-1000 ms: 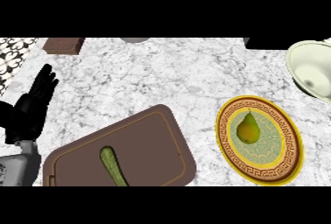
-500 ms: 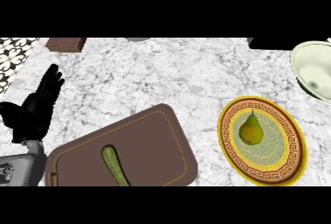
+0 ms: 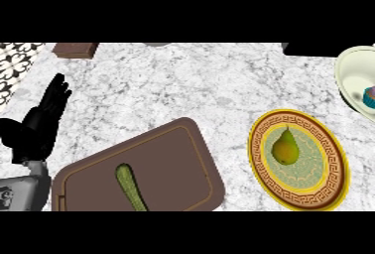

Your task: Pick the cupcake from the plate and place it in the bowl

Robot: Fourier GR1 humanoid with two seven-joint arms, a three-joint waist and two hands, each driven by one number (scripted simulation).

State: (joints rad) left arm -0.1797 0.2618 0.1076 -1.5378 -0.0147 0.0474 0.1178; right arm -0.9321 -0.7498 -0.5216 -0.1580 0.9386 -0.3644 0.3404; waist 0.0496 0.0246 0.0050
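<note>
A yellow plate [image 3: 331, 183] with a patterned rim lies on the counter at the right, and a green-yellow pear [image 3: 285, 147] lies on it. At the far right edge stands a pale bowl [image 3: 348, 69], cut off by the frame. Inside it a small teal and purple thing, seemingly the cupcake [image 3: 369, 95], shows only in part. My left hand [image 3: 38, 127] is at the far left, open with fingers straight and pointing up, far from the plate and bowl and holding nothing. My right hand does not show.
A brown cutting board [image 3: 172, 163] lies at lower centre with a green cucumber [image 3: 129, 184] on it. A brown block [image 3: 75, 49] sits at the back left, a dark object [image 3: 311, 48] at the back right. A patterned surface [image 3: 13, 67] borders the counter's left.
My left hand has drifted slightly to the right, still open. The teal and purple thing now shows in the bowl at the right edge.
</note>
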